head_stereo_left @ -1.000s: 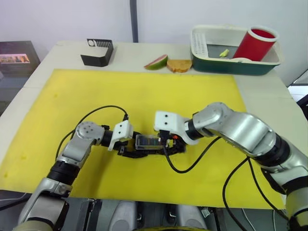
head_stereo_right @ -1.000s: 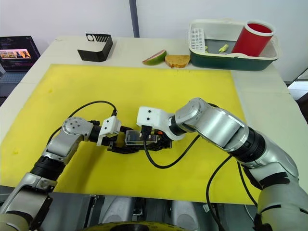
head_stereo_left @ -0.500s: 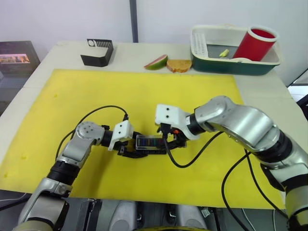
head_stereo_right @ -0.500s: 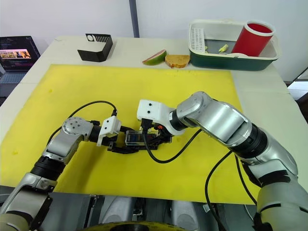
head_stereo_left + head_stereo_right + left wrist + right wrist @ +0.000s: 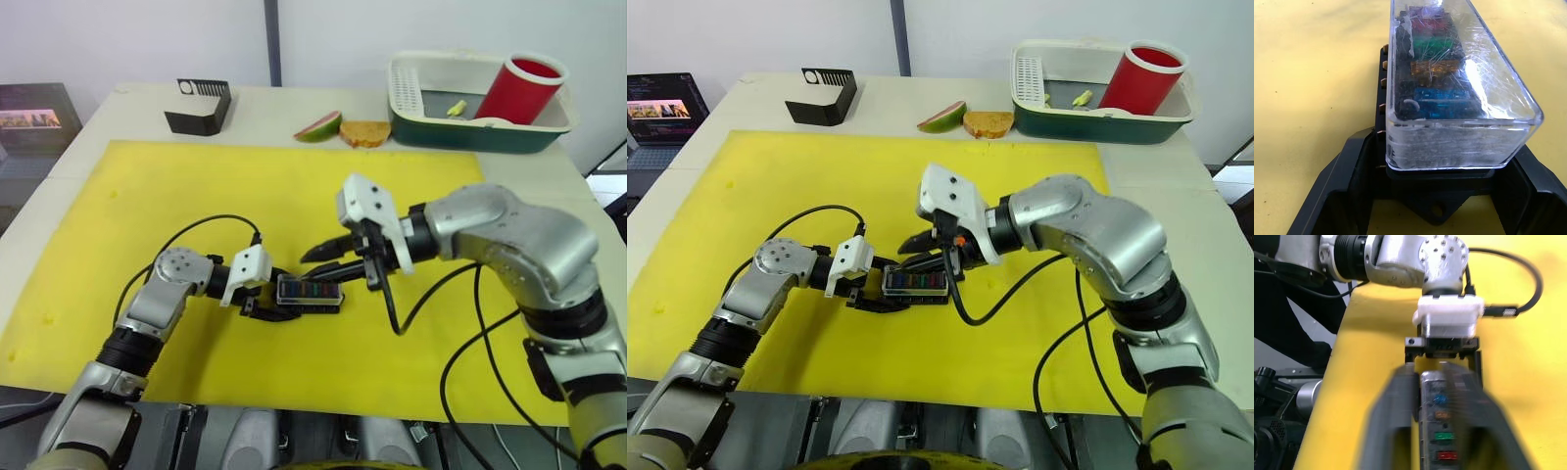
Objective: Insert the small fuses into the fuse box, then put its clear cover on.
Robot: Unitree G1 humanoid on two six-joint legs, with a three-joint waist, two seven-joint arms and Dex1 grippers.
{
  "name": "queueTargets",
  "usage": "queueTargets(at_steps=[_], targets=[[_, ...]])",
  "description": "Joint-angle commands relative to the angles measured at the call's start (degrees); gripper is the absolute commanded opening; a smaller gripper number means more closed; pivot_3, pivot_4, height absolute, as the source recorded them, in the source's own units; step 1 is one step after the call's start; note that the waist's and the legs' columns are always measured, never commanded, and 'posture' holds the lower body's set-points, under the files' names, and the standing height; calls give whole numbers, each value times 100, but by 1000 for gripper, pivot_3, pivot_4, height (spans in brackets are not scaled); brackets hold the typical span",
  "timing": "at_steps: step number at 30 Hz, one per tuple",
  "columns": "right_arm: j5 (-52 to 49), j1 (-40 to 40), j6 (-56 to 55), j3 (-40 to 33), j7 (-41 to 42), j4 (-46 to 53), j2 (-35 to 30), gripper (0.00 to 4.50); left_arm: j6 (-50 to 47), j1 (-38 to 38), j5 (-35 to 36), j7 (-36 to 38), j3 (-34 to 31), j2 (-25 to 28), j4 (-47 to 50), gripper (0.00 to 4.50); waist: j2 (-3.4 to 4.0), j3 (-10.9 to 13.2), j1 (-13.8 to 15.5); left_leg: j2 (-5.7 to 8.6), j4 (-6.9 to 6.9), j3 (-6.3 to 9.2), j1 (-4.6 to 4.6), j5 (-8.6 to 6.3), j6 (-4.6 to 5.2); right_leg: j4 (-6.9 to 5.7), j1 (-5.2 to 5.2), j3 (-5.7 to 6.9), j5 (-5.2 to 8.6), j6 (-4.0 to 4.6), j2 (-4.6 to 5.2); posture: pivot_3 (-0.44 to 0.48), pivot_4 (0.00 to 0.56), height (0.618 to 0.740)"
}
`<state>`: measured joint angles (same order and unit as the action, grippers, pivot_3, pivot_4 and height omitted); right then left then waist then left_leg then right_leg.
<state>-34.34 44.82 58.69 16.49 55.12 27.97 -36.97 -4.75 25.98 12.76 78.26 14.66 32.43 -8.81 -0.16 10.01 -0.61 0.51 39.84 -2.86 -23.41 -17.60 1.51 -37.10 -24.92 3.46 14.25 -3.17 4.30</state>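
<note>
Fuse box [image 5: 309,293] now sits near the middle of the yellow mat [image 5: 147,196], clear cover [image 5: 1459,73] on top with the small fuses [image 5: 1437,68] seated in a row beneath it. Our right gripper [image 5: 328,257], pressed down on the box half a second ago, has lifted off and hangs above it, jaws parted and empty. Our left gripper [image 5: 257,304] still clamps the box's end. We judge the task not yet done.

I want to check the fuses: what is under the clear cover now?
Under the clear cover, blue, amber, green and red small fuses sit in the fuse box; the farthest ones are blurred by scratches.
</note>
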Motion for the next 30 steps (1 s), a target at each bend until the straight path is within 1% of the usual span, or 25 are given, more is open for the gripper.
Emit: queueTargets(at_steps=[1, 6, 12, 16, 18, 20, 26, 30], targets=[[265, -146, -429, 94, -181, -13, 128, 96, -38, -6, -17, -57, 29, -35, 41, 2695, 0, 0, 3, 0, 0, 0, 0, 0, 0, 0, 0, 0, 0, 0, 0, 0, 150, 740], [579, -331, -733, 242, -316, -204, 212, 96, -26, -8, -29, -46, 40, -24, 51, 2695, 0, 0, 6, 1, 1, 0, 0, 0, 0, 0, 1, 1, 0, 0, 0, 0, 150, 740], [669, -406, -829, 441, -186, -327, 241, 96, -36, -38, -32, -51, 42, -8, 91, 2695, 0, 0, 4, 1, 1, 0, 0, 0, 0, 0, 1, 1, 0, -1, -1, 0, 150, 740], [1605, -524, -856, 1726, -144, -867, 31, 96, -36, -58, -37, -58, 57, -12, 121, 2695, 1, 0, -1, 1, 1, 0, 2, 0, 0, 0, 3, 2, 0, 0, -2, 0, 150, 740], [1986, -504, -716, 2074, -302, -1231, 35, 96, -30, -67, -48, -63, 70, -13, 138, 2695, 3, -17, -6, 2, 1, -2, 6, -1, 1, 0, 7, 2, 0, 0, -2, 0, 150, 740], [2140, -492, -690, 2191, -297, -1346, -2, 96, -35, -81, -51, -74, 71, -12, 160, 2695, 3, -29, -8, 2, 1, 0, 23, -1, 1, 1, 24, 4, 0, 0, -3, 0, 150, 740], [2093, -519, -659, 2054, -128, -1179, -101, 96, -18, -145, -68, -92, 65, 11, 197, 2695, -4, -62, -9, 1, -12, 1, 54, -1, 2, 8, 50, 3, 11, 17, 0, 0, 150, 740], [1711, -548, -947, 1281, -175, -1049, 160, 96, 3, -135, -79, -98, 63, 5, 170, 2695, -7, -64, 0, 1, -16, 1, 53, -1, 2, 10, 49, 3, 10, 16, 1, 0, 150, 740]])
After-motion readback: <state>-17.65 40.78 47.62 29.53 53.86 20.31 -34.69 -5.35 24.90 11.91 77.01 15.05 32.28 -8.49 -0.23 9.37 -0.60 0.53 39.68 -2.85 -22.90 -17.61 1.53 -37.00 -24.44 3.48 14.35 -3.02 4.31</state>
